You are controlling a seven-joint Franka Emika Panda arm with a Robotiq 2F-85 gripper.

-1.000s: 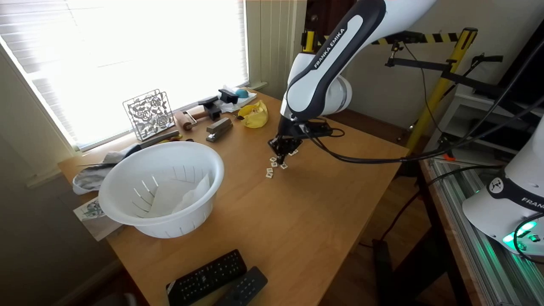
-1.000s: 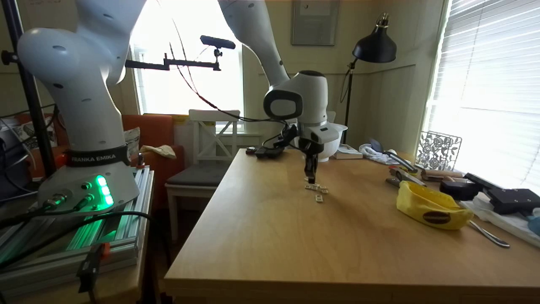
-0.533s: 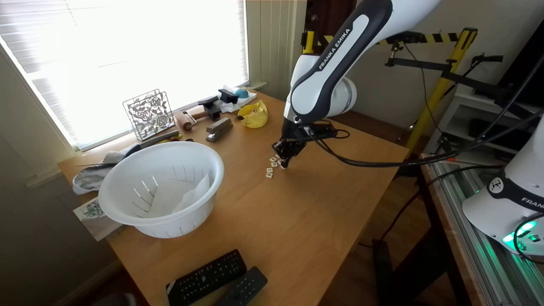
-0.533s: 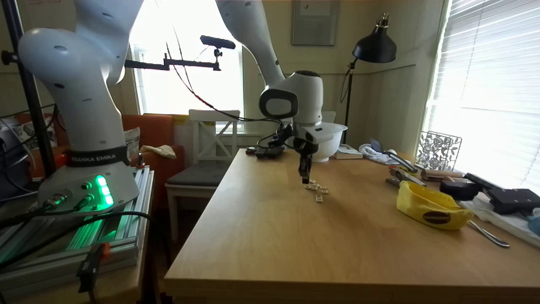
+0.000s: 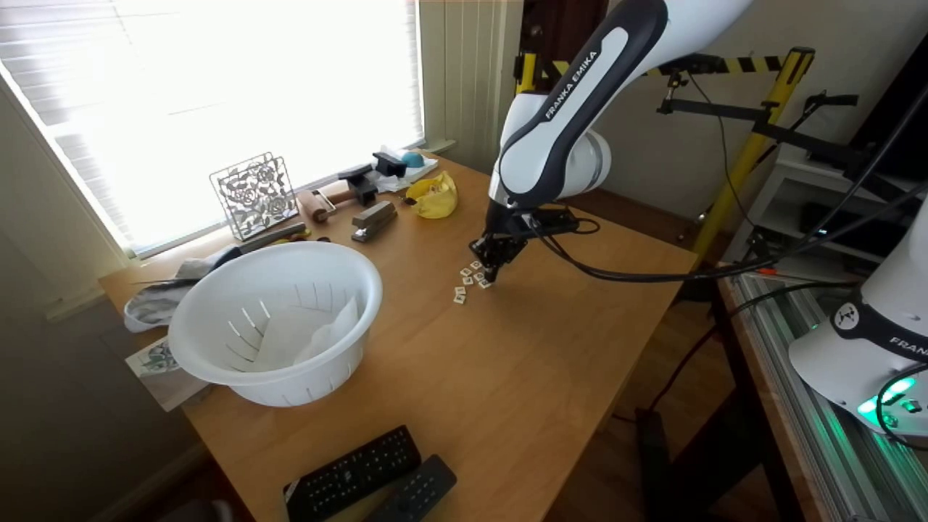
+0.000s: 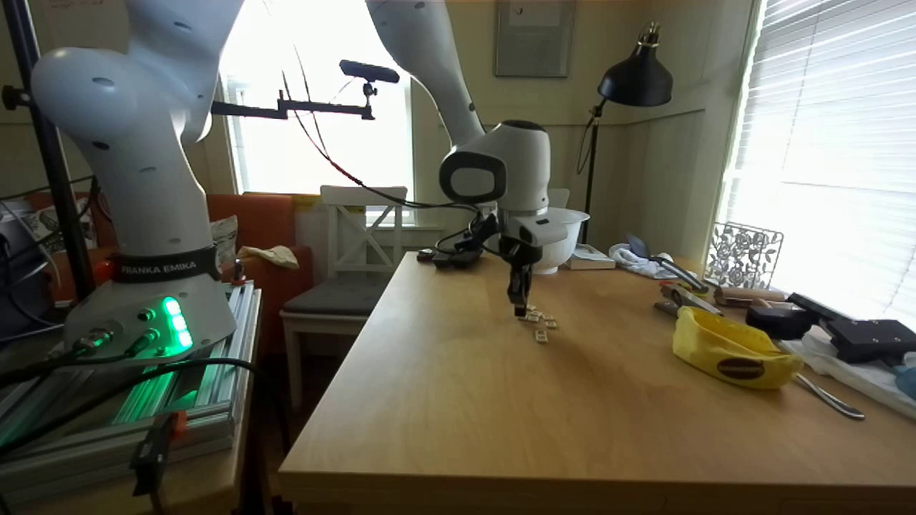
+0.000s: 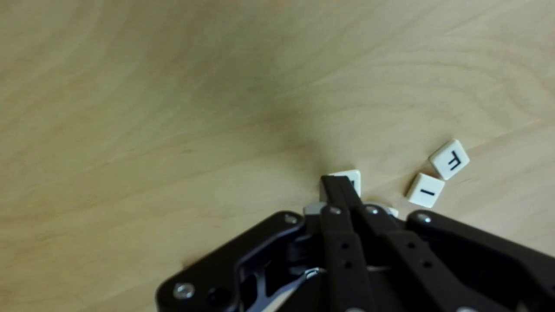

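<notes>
Wrist view, jaws pressed together, smooth square letter tiles (image 7: pixel 449 160) nearby; wood-grained tabletop (image 7: pixel 182 112)

Vs. 1 sec ago, claw (image 5: pixel 491 279) sits further R in an exterior view, arm (image 5: pixel 576 94) shifted w/ it; some tiles (image 5: pixel 476 266) it blocked now show. Vs. ½ sec ago, claw (image 6: pixel 520 313) a bit lower & R in an exterior view.

Wooden bench (image 6: pixel 444 415), tiles (image 7: pixel 426 190) loosely clustered on it, bowl (image 5: pixel 333 373) and two remotes (image 5: pixel 355 471) set well apart from them, stapler (image 5: pixel 374 219), yellow pouch (image 6: pixel 705 350) and rack (image 5: pixel 254 196) placed toward one side
</notes>
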